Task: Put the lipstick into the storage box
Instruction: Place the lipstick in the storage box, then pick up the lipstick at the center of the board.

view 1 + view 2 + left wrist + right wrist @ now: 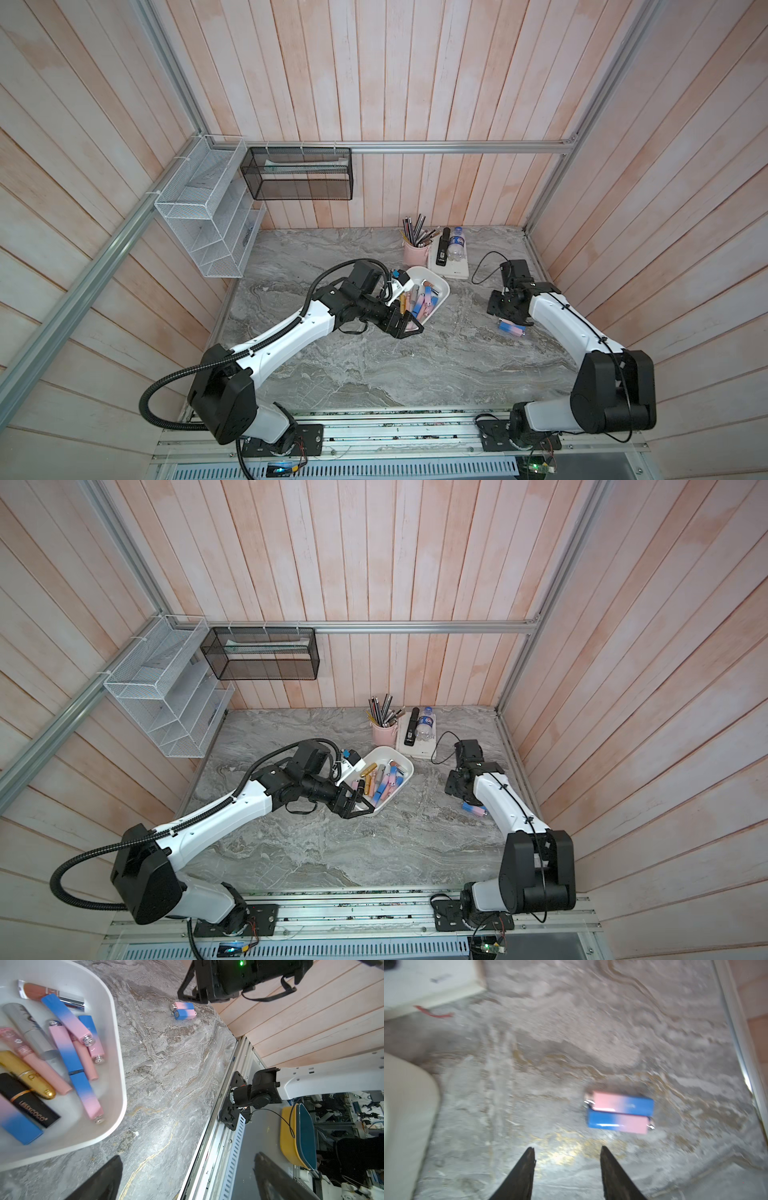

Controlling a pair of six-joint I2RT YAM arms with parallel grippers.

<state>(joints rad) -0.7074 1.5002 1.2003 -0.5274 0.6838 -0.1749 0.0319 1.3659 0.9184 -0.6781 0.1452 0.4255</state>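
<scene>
Listing the right gripper point(566, 1152): jaws parted, nothing between them, poised above the table point(529, 1084). Two blue-and-pink lipsticks point(619, 1112) lie flat on the table just ahead of its fingertips, side by side and seemingly touching each other, though the wrist view is blurred. Left gripper point(409, 327): jaws spread wide, empty, at the near corner of the storage box point(445, 286). The box sits well apart from the right gripper and holds assorted lipstick tubes point(62, 1016): blue-pink, pink, gold, black, silver.
</scene>
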